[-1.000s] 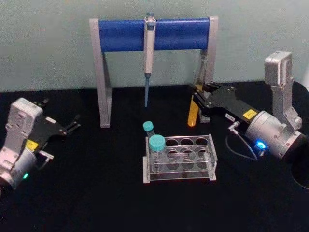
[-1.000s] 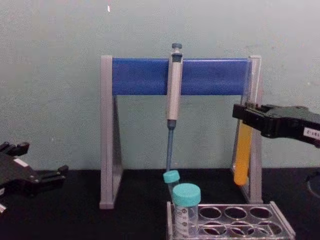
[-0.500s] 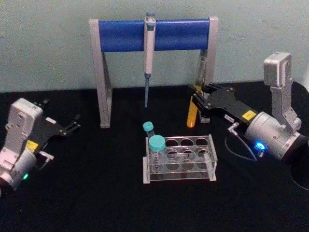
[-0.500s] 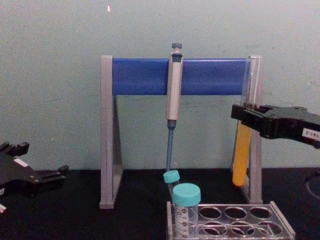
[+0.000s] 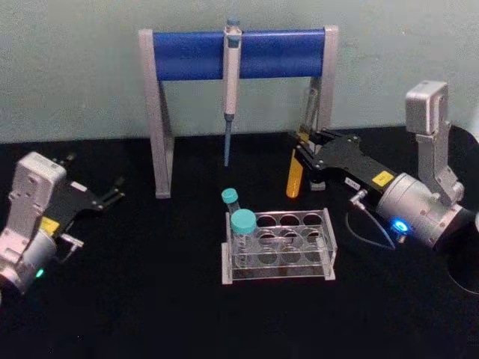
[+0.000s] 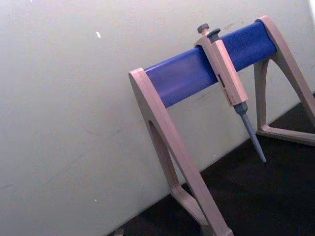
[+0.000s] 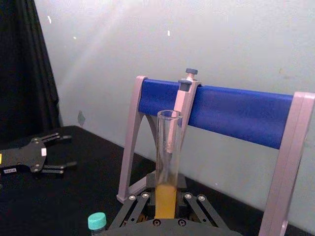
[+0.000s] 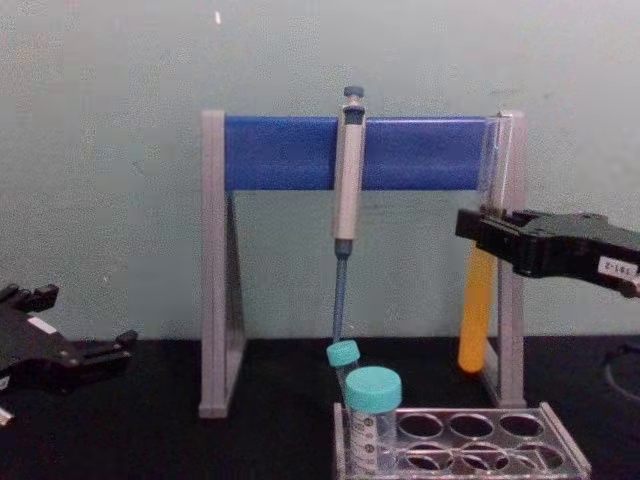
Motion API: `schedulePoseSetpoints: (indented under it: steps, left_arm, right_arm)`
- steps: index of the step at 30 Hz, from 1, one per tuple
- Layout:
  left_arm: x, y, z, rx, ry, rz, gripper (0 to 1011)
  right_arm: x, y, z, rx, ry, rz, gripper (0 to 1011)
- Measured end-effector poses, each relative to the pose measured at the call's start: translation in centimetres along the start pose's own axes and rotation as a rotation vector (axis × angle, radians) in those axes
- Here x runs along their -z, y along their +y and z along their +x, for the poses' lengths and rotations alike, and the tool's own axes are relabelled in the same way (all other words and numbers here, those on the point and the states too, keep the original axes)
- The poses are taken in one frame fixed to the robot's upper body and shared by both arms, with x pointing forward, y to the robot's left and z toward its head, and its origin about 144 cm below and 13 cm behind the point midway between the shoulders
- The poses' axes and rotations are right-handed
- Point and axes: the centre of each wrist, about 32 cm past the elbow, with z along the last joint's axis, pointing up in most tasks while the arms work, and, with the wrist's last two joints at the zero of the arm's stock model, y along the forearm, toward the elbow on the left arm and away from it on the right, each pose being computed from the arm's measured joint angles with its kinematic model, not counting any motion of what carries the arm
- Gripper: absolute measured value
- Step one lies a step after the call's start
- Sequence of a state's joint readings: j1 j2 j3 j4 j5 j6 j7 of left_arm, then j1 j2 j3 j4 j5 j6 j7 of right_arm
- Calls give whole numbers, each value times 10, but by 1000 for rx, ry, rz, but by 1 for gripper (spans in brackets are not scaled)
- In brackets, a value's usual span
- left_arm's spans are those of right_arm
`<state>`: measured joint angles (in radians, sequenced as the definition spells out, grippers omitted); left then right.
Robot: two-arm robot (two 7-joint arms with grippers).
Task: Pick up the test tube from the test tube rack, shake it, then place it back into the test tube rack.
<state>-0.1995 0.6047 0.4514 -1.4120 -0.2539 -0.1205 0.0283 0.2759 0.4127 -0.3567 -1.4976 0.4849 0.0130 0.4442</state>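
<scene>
The test tube (image 5: 295, 178) is a thin clear glass tube, orange-yellow in its lower half, and it stands nearly upright in the air. My right gripper (image 5: 304, 157) is shut on its middle, behind the right end of the test tube rack (image 5: 328, 238). From the chest the tube (image 8: 476, 310) hangs in front of the stand's right leg, with the gripper (image 8: 480, 228) clamped around it. The right wrist view has the tube (image 7: 167, 162) rising between the fingers. My left gripper (image 5: 114, 193) rests open at the far left, low over the table.
Two teal-capped tubes (image 5: 242, 222) stand in the left end of the clear rack (image 8: 560, 455). The grey-and-blue pipette stand (image 5: 187, 54) spans the back, with a pipette (image 5: 230, 75) hanging at its middle. Black table surface lies between the left gripper and the rack.
My right gripper has carried the test tube a little to the left and slightly lower, and the tube leans about as much as before. The left arm has barely moved.
</scene>
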Motion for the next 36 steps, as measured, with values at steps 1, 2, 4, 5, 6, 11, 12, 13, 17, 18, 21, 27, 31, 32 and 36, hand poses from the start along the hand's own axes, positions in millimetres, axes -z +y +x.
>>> schedulePoseSetpoints:
  steps: [1, 2, 4, 5, 6, 11, 12, 13, 17, 18, 21, 27, 31, 32, 36]
  left_arm:
    - [0, 0, 0, 0, 0, 0, 1001]
    - [0, 0, 0, 0, 0, 0, 1001]
    - [0, 0, 0, 0, 0, 0, 1001]
    - [0, 0, 0, 0, 0, 0, 1001]
    - [0, 0, 0, 0, 0, 0, 1001]
    - [0, 0, 0, 0, 0, 0, 1001]
    - [0, 0, 0, 0, 0, 0, 1001]
    - [0, 0, 0, 0, 0, 0, 1001]
    - [0, 0, 0, 0, 0, 0, 1001]
    - [0, 0, 0, 0, 0, 0, 1001]
    - [0, 0, 0, 0, 0, 0, 1001]
    - [0, 0, 0, 0, 0, 0, 1001]
    - [0, 0, 0, 0, 0, 0, 1001]
    - [0, 0, 0, 0, 0, 0, 1001]
    - [0, 0, 0, 0, 0, 0, 1002]
  right_arm:
    - [0, 0, 0, 0, 0, 0, 229]
    - [0, 0, 0, 0, -1, 0, 229]
    - [0, 0, 0, -1, -2, 0, 230]
    - [0, -1, 0, -1, -2, -1, 230]
    - [0, -1, -1, -1, -3, -1, 230]
    - [0, -5, -2, 0, -19, -10, 230]
    - [0, -6, -2, 0, -22, -11, 230]
    - [0, -7, -3, 0, -24, -12, 230]
    - [0, -13, -5, 3, -27, -13, 229]
    - [0, -15, -6, 5, -28, -14, 230]
    - [0, -19, -8, 7, -27, -14, 229]
    - [3, -28, -12, 15, -24, -20, 230]
    - [6, -32, -13, 23, -22, -25, 229]
    - [7, -33, -13, 25, -23, -28, 230]
    - [9, -34, -13, 30, -25, -32, 230]
